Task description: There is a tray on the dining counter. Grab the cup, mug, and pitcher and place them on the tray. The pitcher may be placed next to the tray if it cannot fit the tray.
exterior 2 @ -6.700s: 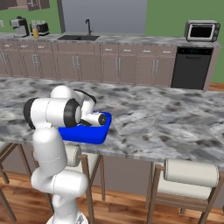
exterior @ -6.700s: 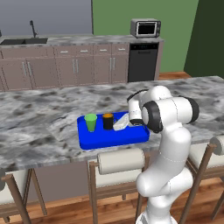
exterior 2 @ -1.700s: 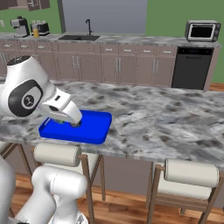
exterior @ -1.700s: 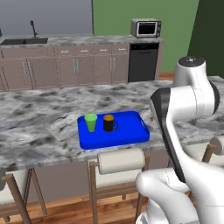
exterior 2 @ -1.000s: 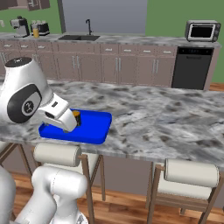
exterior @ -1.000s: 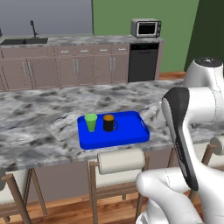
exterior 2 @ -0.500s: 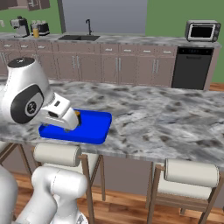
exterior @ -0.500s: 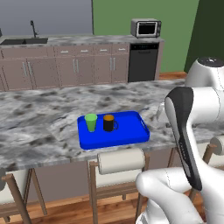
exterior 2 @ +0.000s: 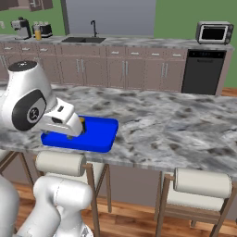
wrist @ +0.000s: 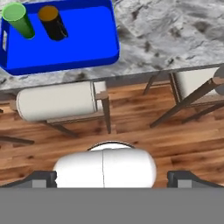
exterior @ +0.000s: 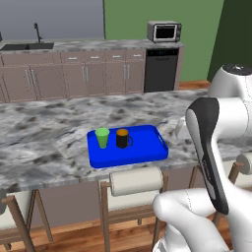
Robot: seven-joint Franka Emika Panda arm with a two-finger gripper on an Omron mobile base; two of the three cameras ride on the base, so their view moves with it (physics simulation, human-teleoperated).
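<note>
**Cup and mug on the tray, claw spread wide and empty**

We see the flat bright blue rectangular tray [exterior: 127, 145] with its raised rim lying on the long grey-white marbled dining counter [exterior: 44, 142], close to the counter's near edge. The small bright green handleless cup [exterior: 102, 137] stands upright on the tray's left part, and the small black mug with the orange inside [exterior: 122, 138] stands upright just beside it to the right, the two close but apart. The mug's handle points toward the tray's bare right half.

In the hand view we look down on the same tray [wrist: 83, 41] with the cup [wrist: 18, 18] and the mug [wrist: 52, 22] in its far left corner. At the bottom of that view the two dark fingertips of the two-finger gripper [wrist: 111, 178] sit far apart at either side, so we read the claw as spread fully wide. Nothing lies between the tips and they touch nothing; the claw hangs over the wooden floor [wrist: 131, 127], back from the counter edge.

Beneath the counter stand cream-cushioned stools with wooden legs [exterior: 135, 181]. Across the room we see brown cabinets under a marbled countertop [exterior: 88, 78], a black dishwasher [exterior: 160, 69] and a silver microwave oven [exterior: 165, 31] on top. In the right base view the white arm covers the tray's left part [exterior 2: 99, 132].
</note>
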